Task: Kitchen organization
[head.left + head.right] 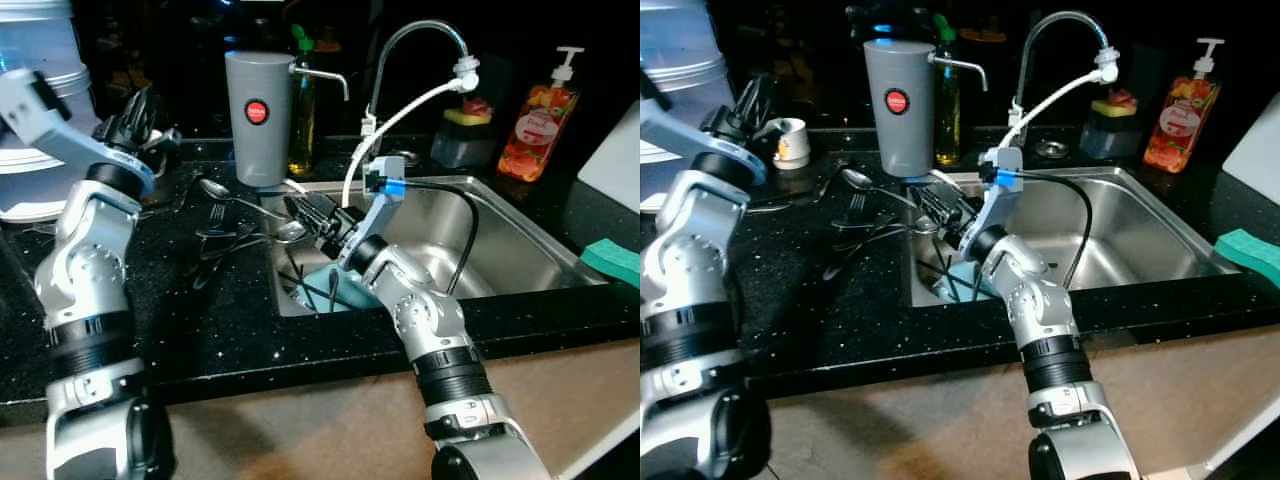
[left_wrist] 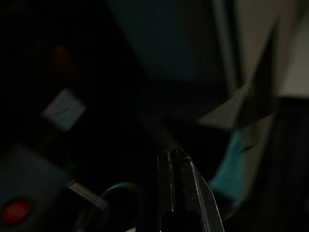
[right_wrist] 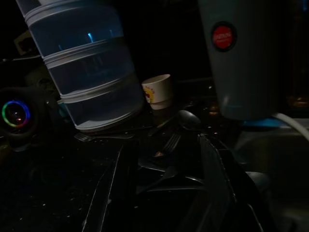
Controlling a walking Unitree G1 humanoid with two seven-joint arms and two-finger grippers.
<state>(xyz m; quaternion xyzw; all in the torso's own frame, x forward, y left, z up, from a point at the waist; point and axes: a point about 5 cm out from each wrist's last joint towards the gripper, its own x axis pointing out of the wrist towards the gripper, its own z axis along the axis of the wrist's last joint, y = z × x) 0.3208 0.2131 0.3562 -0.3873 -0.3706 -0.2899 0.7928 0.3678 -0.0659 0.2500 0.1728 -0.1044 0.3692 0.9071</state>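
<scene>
The right arm bends up from the near edge, its gripper (image 1: 305, 212) spread over the cutlery (image 1: 225, 240) on the black bench (image 1: 220, 330) at the sink's (image 1: 520, 250) left rim. Farther left, the left gripper (image 1: 135, 115), raised, is pressed together.

Eye views dim w/ dark bkgd; wrist views v. dark, blurry.

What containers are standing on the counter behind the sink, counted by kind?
Grey canister with red dot: 1
Oil bottle: 1
Soap pump bottle: 1
Dark sponge holder: 1
Small white cup: 1
Total: 5
</scene>
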